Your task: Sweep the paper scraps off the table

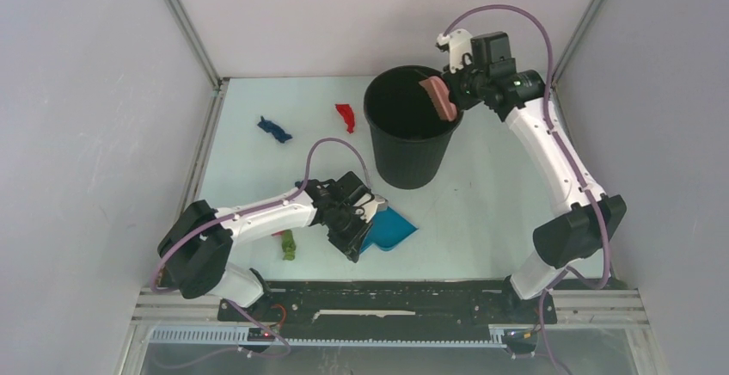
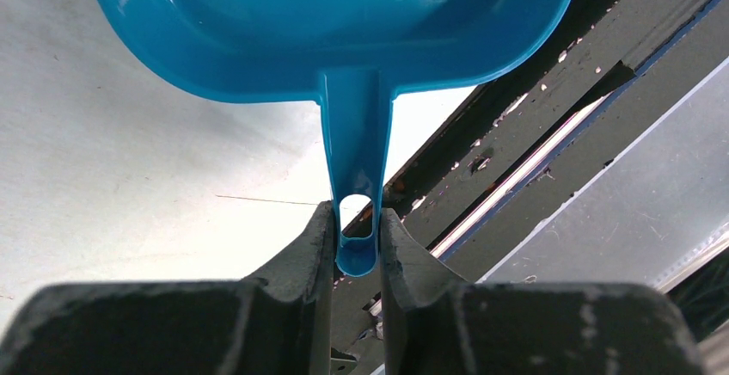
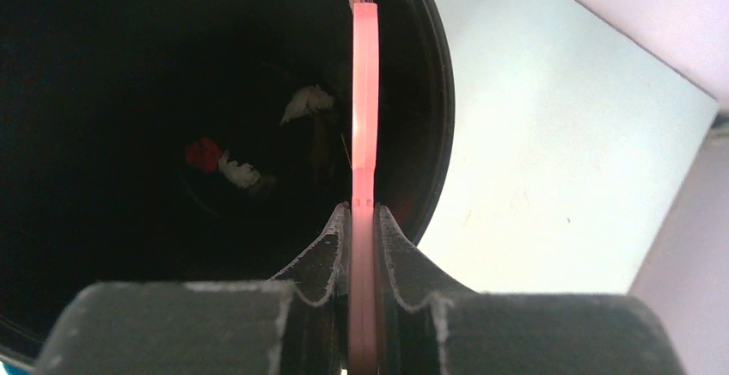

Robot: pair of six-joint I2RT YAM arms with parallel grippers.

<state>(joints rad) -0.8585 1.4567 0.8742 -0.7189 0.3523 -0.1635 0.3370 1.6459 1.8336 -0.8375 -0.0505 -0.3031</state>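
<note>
obstacle: black bin (image 1: 411, 134) mid-table | free: open table (image 1: 481, 220) right of bin | left: dustpan (image 1: 391, 229) near front edge

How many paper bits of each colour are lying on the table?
Dark blue scraps: 2
Red scraps: 2
Green scrap: 1
Total on the table: 5

Bright blue dustpan (image 2: 344, 14) in the black left gripper (image 2: 356, 220), pink brush (image 3: 364, 91) in the black right gripper (image 3: 364, 216). Beyond that one, a black bin (image 1: 413, 156) (white scraps (image 3: 308, 101), one red bit (image 3: 204, 153) inside). Green scrap (image 1: 289, 245) beside the left gripper, table (image 1: 481, 212) pale mint.
</note>
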